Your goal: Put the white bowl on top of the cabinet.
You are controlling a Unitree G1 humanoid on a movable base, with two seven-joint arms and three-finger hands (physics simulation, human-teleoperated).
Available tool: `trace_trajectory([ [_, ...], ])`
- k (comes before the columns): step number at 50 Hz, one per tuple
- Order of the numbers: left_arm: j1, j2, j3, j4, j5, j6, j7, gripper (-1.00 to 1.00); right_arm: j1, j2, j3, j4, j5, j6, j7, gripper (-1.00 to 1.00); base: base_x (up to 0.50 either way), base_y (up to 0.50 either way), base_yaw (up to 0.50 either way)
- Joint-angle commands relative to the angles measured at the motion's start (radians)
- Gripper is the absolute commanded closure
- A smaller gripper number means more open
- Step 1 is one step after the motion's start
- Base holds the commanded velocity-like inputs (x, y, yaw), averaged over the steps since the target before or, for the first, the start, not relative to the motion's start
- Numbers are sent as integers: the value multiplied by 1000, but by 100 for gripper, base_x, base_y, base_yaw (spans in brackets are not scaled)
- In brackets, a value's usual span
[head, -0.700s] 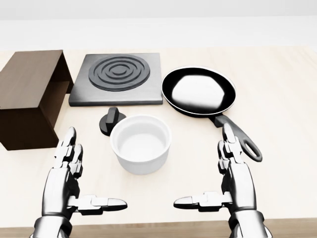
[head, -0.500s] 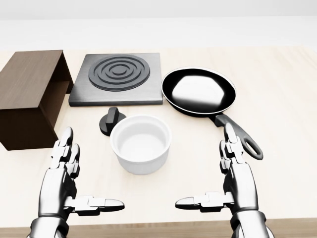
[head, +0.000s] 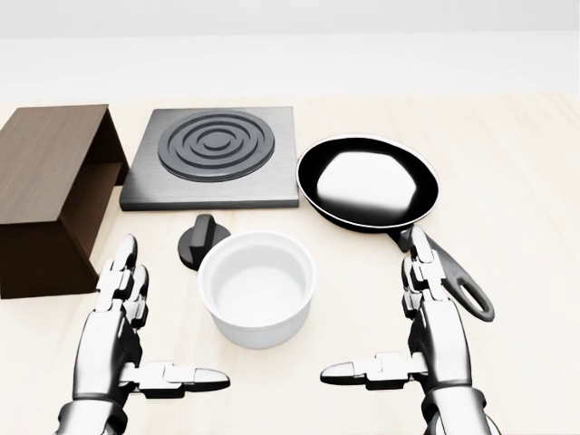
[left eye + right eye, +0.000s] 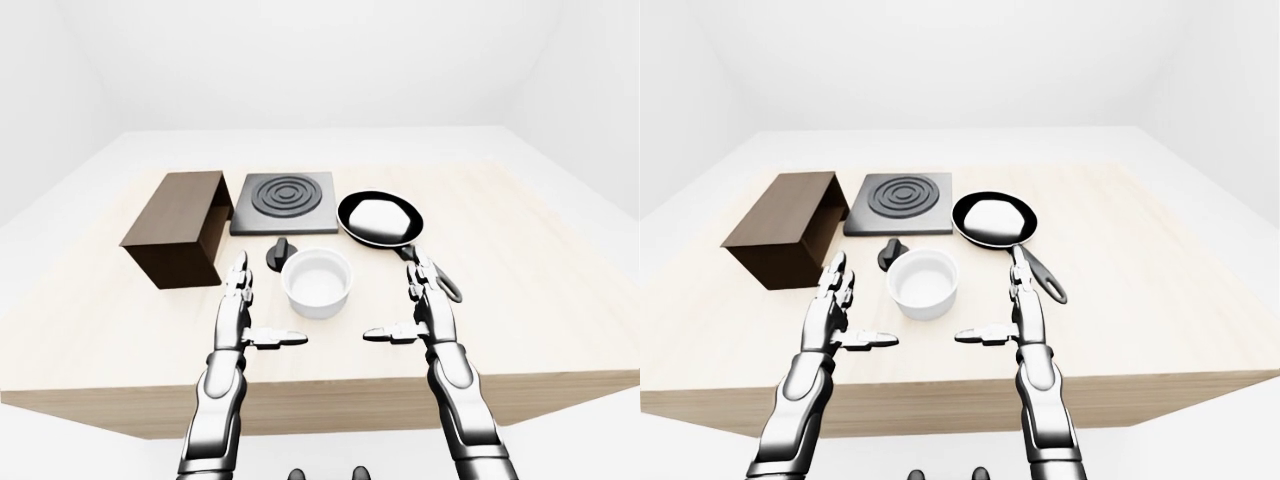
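You are at the reach, left hand point(image 3: 122, 331) and right hand point(image 3: 426, 326) spread either side of the white bowl point(image 3: 257, 286); close in, then lift toward the cabinet point(image 3: 50, 195).

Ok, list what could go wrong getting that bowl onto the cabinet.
1. Both robot hands, left and right, are open and apart from the white bowl; a two-sided squeeze on its smooth wall may slip.
2. The black knob sits beside the bowl toward the cabinet and could get knocked.
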Motion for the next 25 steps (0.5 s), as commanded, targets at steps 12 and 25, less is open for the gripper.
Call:
trace_trajectory([
  [12, 12, -4, -11, -2, 11, -7, -1, -100, 5, 4, 11, 15, -24, -30, -11, -100, 16, 10, 0],
  [25, 22, -9, -33, 9, 32, -21, -2, -100, -3, 3, 9, 31, -12, -28, 2, -100, 10, 10, 0],
])
